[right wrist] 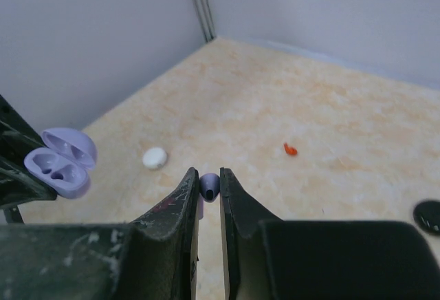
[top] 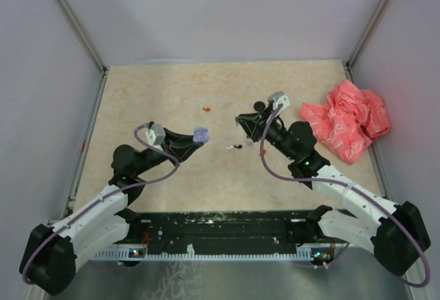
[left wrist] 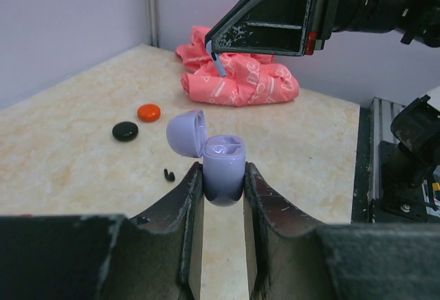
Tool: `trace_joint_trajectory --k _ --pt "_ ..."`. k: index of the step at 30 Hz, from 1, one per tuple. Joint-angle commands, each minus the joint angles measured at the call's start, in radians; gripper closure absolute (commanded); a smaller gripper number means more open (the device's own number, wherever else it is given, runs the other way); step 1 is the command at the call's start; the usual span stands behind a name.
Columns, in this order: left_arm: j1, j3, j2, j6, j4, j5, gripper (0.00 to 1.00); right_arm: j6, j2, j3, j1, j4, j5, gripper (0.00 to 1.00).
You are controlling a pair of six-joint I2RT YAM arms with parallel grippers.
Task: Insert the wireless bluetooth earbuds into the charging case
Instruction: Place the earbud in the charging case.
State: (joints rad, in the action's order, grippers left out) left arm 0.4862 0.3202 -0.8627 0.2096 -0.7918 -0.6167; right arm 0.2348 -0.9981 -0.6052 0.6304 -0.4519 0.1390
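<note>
One lilac case (left wrist: 224, 169), bag (left wrist: 237, 83) print illegible

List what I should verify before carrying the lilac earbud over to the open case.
1. Left pincer clamped on the charging case: ok.
2. Lid swung open, case upright: ok.
3. Right pincer shut on the lilac earbud: ok.
4. Earbud lined up over the case: not ok, the top view shows the two pincers apart.
5. Earbud turned the right way for its seat: cannot tell.
</note>
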Motion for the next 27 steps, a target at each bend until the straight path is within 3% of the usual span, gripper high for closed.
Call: trace_joint_trajectory --k 1,12,27 --pt "-0.004 0.031 0.003 0.024 -0.161 -0.020 1.00 -0.022 0.027 -0.007 0.024 -0.295 0.109 1.00" --pt "-0.005 -0.003 -0.084 0.080 -0.487 -0.081 1.00 -0.028 -0.048 -0.005 0.124 -0.614 0.230 1.00" --pt "-0.004 0.014 -0.059 0.134 -0.528 -0.136 1.00 -0.056 -0.134 -0.009 0.232 -0.770 0.296 1.00"
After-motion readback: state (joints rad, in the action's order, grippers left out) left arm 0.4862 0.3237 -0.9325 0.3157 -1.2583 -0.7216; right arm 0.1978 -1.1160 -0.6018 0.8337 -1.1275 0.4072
